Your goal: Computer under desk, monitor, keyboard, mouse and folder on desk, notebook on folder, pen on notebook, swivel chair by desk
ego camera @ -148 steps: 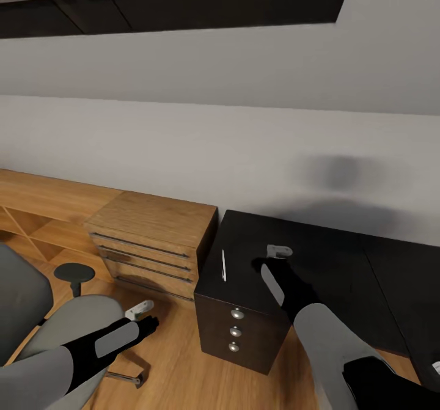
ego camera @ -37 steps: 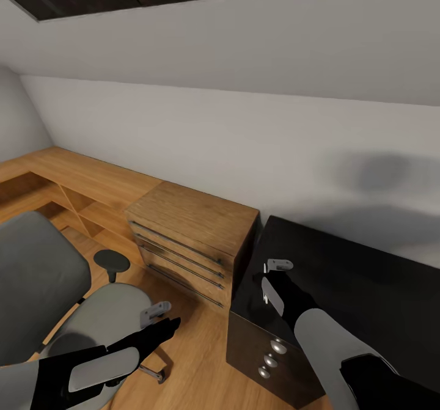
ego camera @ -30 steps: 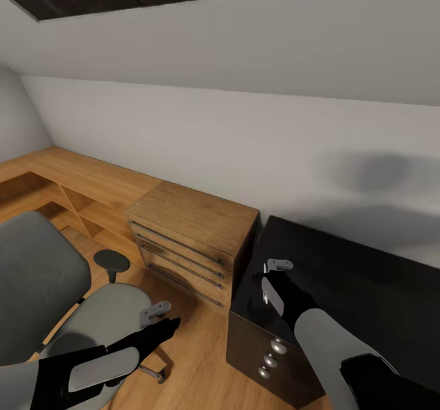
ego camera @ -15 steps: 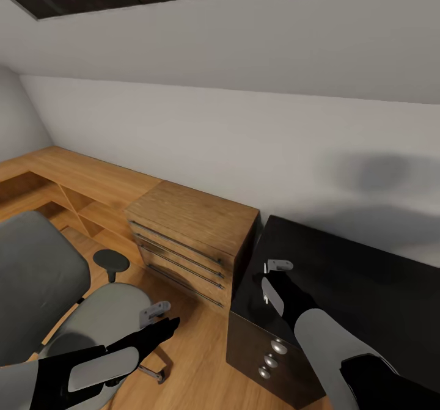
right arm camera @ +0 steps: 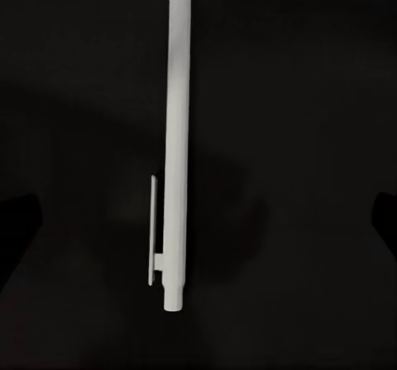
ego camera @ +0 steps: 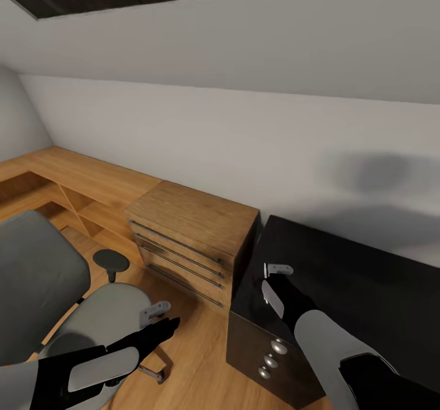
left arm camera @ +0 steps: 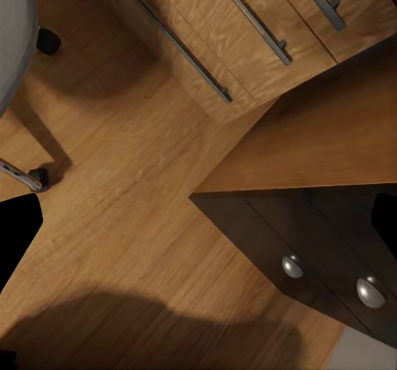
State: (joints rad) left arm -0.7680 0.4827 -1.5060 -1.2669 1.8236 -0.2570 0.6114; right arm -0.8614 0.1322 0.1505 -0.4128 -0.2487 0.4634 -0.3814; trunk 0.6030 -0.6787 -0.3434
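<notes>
Head view: the right hand (ego camera: 269, 278) hovers low over the near-left corner of the black desk (ego camera: 366, 281), above its knobbed drawers (ego camera: 272, 356). The left hand (ego camera: 160, 317) hangs over the wood floor, between the grey swivel chair (ego camera: 55, 300) and the desk, with a wooden dresser (ego camera: 189, 239) beyond it.

Left wrist view: floor, dresser drawer fronts and two round desk knobs (left arm camera: 331, 279) lie below; I cannot tell whether this hand is open.

Right wrist view: the white pen (right arm camera: 175, 151) lies flat on the desk top, directly beneath the hand, whose dark fingertips (right arm camera: 16, 229) stand wide apart, touching nothing.
</notes>
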